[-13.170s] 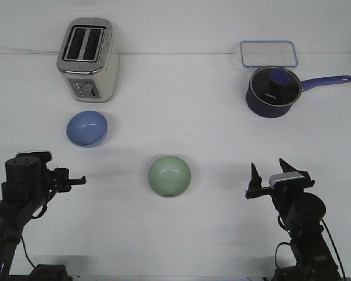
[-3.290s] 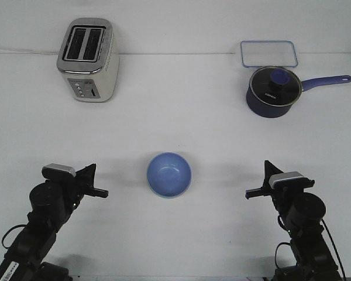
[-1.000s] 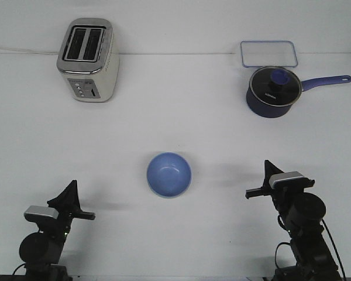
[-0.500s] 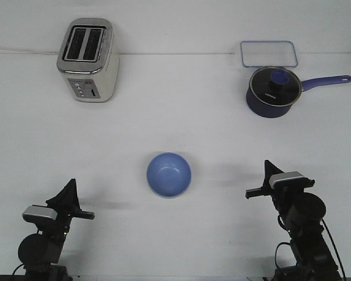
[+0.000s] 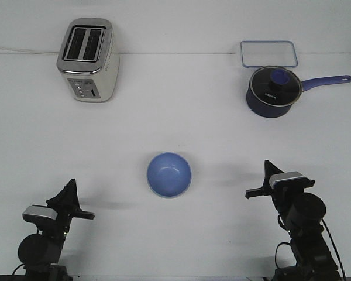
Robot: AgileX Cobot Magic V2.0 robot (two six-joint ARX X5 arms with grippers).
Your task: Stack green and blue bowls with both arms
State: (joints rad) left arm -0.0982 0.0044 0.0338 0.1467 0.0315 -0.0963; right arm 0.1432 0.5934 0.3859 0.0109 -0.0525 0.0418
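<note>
The periwinkle blue bowl point(image 5: 169, 174) sits upright at the table's middle, on the spot where the green bowl stood. The green bowl is hidden beneath it; only a thin pale edge shows along the blue bowl's near rim. My left gripper point(image 5: 77, 203) is low at the front left, well apart from the bowl, its fingers showing as a single wedge, shut and empty. My right gripper point(image 5: 257, 180) is at the front right, a hand's width from the bowl, also a single wedge, shut and empty.
A cream toaster point(image 5: 88, 60) stands at the back left. A dark navy saucepan point(image 5: 273, 92) with a glass lid stands at the back right, its handle pointing right. A clear rectangular lid point(image 5: 268, 54) lies behind it.
Since the earliest frame the blue bowl has gone from near the toaster onto the green bowl's spot. The left arm has drawn back to the front left and is still over the last second.
</note>
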